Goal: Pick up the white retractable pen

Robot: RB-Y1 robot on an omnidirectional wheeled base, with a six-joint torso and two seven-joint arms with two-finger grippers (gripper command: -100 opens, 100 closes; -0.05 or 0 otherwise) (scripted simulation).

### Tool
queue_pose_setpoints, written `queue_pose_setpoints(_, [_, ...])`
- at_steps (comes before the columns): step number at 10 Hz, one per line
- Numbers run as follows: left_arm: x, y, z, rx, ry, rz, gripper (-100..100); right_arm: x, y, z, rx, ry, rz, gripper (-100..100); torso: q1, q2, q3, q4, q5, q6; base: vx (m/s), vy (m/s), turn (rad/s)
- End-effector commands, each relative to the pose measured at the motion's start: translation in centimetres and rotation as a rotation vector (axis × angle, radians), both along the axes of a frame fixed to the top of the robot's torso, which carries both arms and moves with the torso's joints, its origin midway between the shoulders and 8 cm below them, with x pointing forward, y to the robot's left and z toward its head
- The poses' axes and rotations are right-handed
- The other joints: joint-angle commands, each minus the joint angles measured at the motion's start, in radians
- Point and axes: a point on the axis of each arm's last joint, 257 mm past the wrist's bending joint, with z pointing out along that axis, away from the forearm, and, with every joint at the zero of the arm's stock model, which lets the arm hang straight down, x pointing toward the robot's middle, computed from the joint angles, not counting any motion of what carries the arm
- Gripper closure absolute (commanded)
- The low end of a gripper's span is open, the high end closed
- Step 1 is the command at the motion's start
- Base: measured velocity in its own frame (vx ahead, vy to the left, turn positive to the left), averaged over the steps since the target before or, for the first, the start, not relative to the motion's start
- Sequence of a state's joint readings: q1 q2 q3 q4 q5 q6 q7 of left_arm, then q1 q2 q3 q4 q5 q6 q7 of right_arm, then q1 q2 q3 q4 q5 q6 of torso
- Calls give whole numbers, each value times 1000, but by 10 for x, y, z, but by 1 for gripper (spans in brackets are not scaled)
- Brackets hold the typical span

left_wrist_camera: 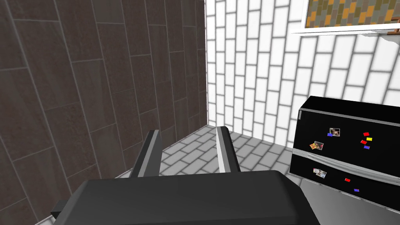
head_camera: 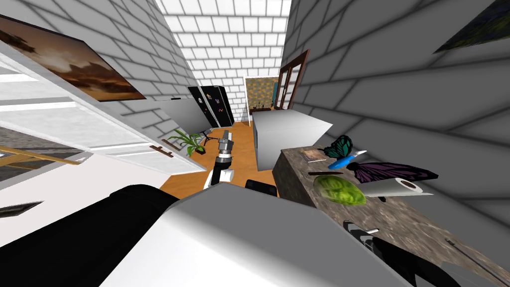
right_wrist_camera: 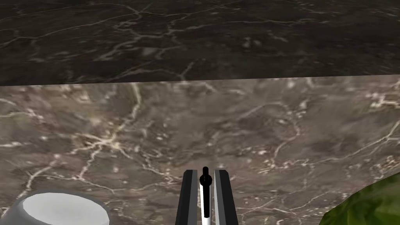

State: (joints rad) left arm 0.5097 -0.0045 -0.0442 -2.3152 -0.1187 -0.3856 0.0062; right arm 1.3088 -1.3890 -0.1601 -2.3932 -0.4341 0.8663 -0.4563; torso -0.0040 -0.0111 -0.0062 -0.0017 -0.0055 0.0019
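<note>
A slim white pen with a black clip stands between the two fingers of my right gripper, which is shut on it. Behind the pen lies the brown marbled counter top; I cannot tell how high the pen is above it. In the head view my right gripper is over the near end of that counter, on my right. My left gripper is held out ahead over the floor, away from the counter. Its fingers stand apart with nothing between them.
On the counter lie a green leafy head, a paper roll, a thin black pen, a blue object, two butterfly ornaments and a small book. A grey-rimmed white round object sits near my right gripper. A black fridge stands ahead.
</note>
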Motion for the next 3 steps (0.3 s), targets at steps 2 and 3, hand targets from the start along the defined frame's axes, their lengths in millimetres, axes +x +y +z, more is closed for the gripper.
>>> queue_pose_setpoints(2, [0, 0, 0, 0, 0, 0, 0, 2, 5, 1, 1, -1, 26, 100, -1, 0, 0, 0, 0, 0, 83, -11, -128])
queue_pose_setpoints(3, [0, 0, 0, 0, 0, 0, 0, 2, 6, 1, 1, -1, 29, 0, -1, 3, 2, 1, 0, -1, 9, 0, 10])
